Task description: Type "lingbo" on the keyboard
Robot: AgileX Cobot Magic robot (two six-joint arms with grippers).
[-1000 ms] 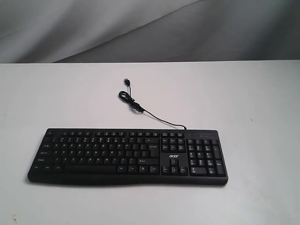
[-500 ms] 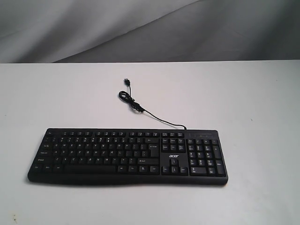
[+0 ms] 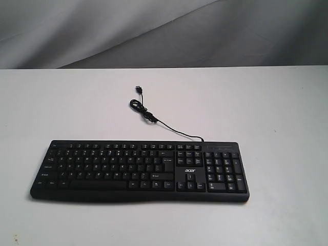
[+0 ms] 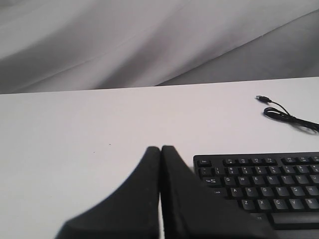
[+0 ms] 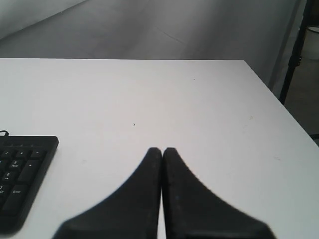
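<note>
1. Wide black plastic keyboard [image 3: 138,171] sits lower-centre of frame on the white bench [image 3: 266,102].
2. The left claw [image 4: 160,149] and right claw [image 5: 162,149], both pressed together, could clip neighbouring keys on those small caps.

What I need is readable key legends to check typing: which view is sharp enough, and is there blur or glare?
Left wrist view: legends on the keyboard are sharpest, letters readable; the shut left hand is blurred up close. Exterior view: even, soft light, no glare, legends too small to read. Right wrist view: right hand blurred, only the keyboard's number-pad end shows.
</note>
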